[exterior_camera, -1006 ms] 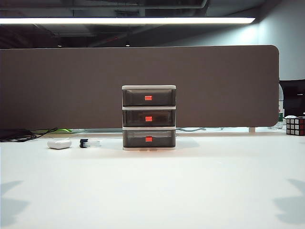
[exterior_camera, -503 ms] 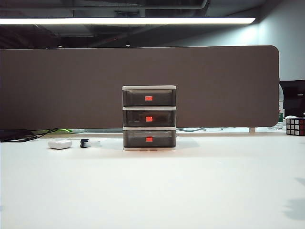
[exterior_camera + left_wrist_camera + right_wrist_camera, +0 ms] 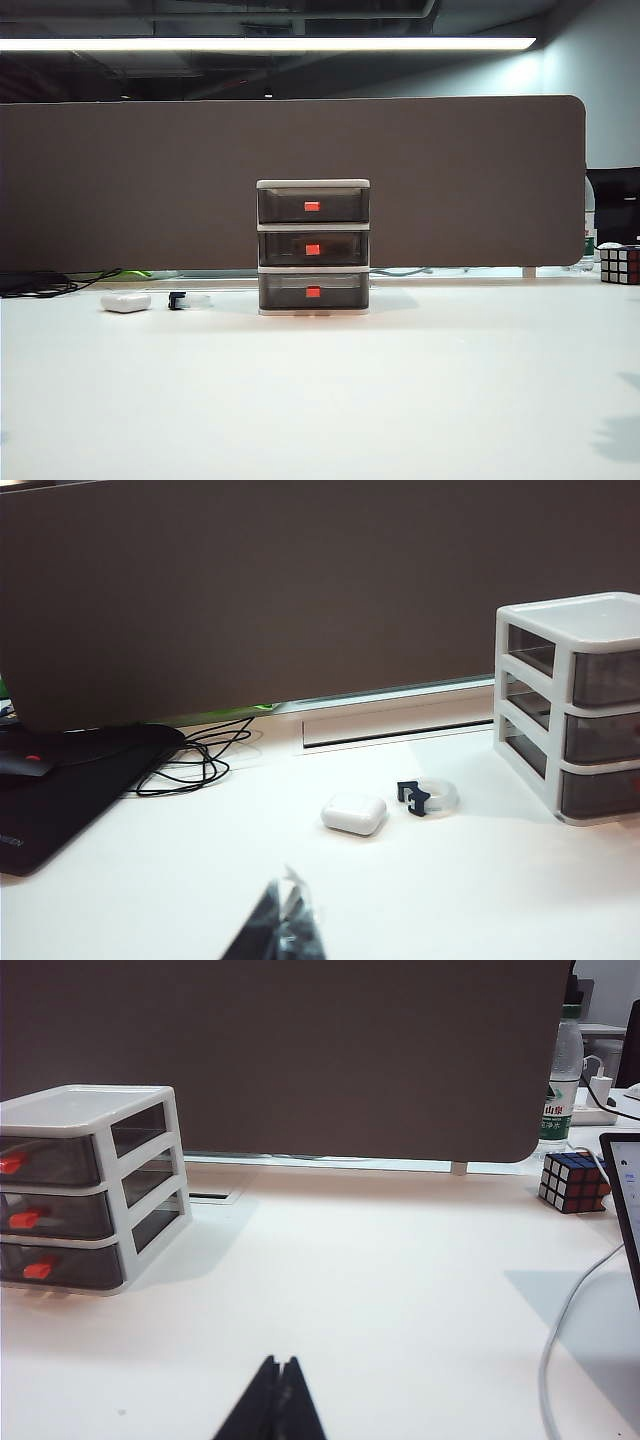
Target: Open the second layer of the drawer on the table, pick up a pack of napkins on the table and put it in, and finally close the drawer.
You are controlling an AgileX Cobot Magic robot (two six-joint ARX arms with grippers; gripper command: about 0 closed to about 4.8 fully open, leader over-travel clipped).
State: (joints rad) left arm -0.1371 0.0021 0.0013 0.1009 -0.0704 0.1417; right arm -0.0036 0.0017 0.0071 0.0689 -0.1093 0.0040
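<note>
Smoky translucent tiers fill our white-framed drawer (image 3: 313,248) on the matte white table (image 3: 320,400); left gripper (image 3: 283,925) and right gripper (image 3: 277,1400) closed or nearly so, well above it.

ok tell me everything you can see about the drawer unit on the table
The drawer is a small three-tier unit with a white plastic-looking frame and flat white top, holding three smoky grey translucent drawers, each with a red-orange tab. All three look pushed in, including the second layer. It stands upright on the table near the brown partition. Nothing touches it; both grippers are well back from it. No napkin pack shows inside or beside it.
</note>
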